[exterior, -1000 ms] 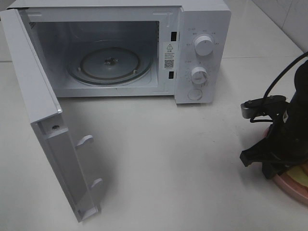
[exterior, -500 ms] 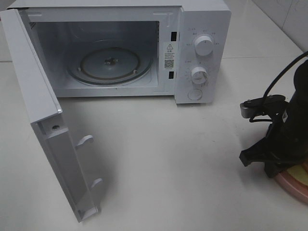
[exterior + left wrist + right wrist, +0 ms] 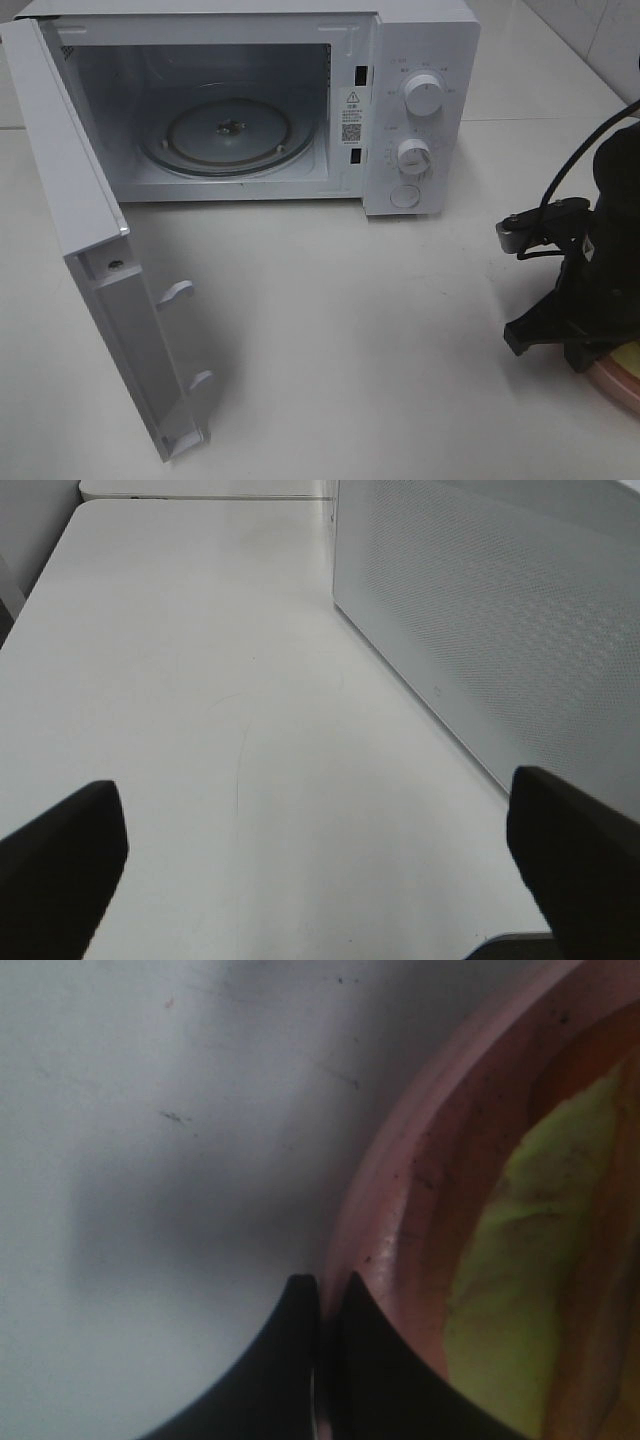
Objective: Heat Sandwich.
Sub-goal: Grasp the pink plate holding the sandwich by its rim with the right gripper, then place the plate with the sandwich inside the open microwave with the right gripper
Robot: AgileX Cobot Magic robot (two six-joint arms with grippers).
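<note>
White microwave stands door-open at the back; my left gripper gapes wide over the table. Pink plate, far right, carries the sandwich; my right gripper is pinched closed right on its rim.

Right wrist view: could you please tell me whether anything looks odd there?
The right pincer is shut at the outer rim of the pink plate, tips closed with the rim between them; the sandwich lies ungripped on it.
</note>
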